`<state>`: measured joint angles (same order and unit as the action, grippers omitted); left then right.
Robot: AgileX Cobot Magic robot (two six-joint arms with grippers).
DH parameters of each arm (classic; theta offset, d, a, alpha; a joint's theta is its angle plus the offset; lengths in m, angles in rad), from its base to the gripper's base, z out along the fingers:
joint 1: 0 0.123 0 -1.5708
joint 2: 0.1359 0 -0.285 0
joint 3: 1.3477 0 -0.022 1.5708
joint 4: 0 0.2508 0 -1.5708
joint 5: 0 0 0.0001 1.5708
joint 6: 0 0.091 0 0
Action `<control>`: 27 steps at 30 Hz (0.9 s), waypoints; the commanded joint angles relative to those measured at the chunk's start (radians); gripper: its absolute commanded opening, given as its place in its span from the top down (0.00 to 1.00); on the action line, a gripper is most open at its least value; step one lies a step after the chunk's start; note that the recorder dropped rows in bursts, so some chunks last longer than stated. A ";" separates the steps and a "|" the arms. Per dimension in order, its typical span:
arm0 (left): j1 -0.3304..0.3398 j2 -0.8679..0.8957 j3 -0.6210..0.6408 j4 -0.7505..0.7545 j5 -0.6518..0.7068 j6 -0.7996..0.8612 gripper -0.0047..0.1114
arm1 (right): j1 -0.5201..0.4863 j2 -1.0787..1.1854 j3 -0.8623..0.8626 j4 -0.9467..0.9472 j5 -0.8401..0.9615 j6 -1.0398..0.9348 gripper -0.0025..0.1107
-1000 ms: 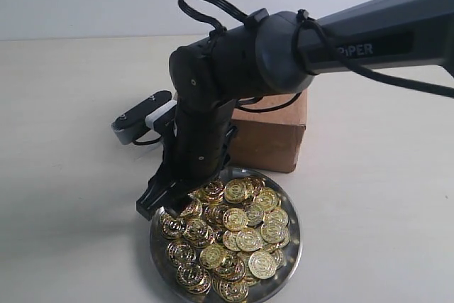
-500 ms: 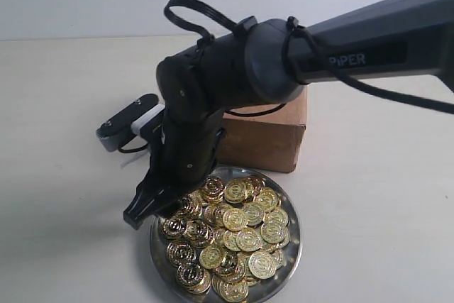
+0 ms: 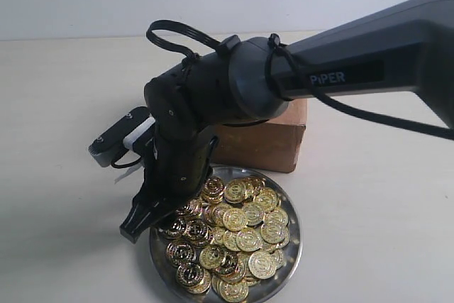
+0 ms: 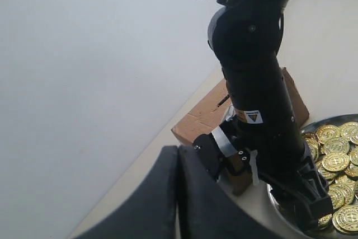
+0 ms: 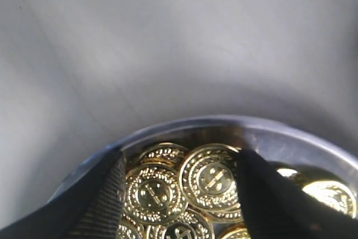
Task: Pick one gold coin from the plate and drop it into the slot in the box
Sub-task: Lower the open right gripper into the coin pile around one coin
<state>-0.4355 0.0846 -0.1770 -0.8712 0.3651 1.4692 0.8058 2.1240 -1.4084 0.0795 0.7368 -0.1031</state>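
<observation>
While the black right gripper (image 3: 136, 226) hangs with its jaws spread apart over the rim of the round shiny silver metal plate (image 3: 157, 257), loose gold coins (image 3: 237, 219) lie heaped inside it. Just behind the plate, the brown rectangular cardboard box (image 3: 266, 143) stands on the pale surface (image 3: 64, 175). The left gripper (image 4: 178, 160) is pressed closed.

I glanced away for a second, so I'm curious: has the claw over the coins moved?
Yes. The right gripper has slid left, out to the left rim of the plate, farther from the box.
</observation>
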 commanded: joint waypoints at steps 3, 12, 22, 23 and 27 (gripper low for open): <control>-0.006 -0.013 0.001 -0.007 -0.005 -0.001 0.96 | -0.044 -0.001 -0.007 0.001 0.025 0.002 0.48; -0.006 -0.027 0.001 -0.007 -0.005 -0.001 0.96 | -0.044 -0.001 -0.007 0.027 0.024 0.002 0.48; -0.006 -0.027 0.001 -0.007 -0.005 -0.001 0.96 | -0.044 -0.001 -0.007 0.027 0.019 0.002 0.48; -0.006 -0.027 0.001 -0.007 -0.005 -0.001 0.96 | -0.044 -0.001 -0.007 0.027 0.019 0.002 0.48; -0.006 -0.027 0.001 -0.007 -0.005 -0.001 0.96 | -0.044 0.001 -0.007 0.027 0.020 0.002 0.48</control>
<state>-0.4355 0.0641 -0.1770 -0.8712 0.3651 1.4692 0.7654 2.1240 -1.4084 0.1044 0.7646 -0.1011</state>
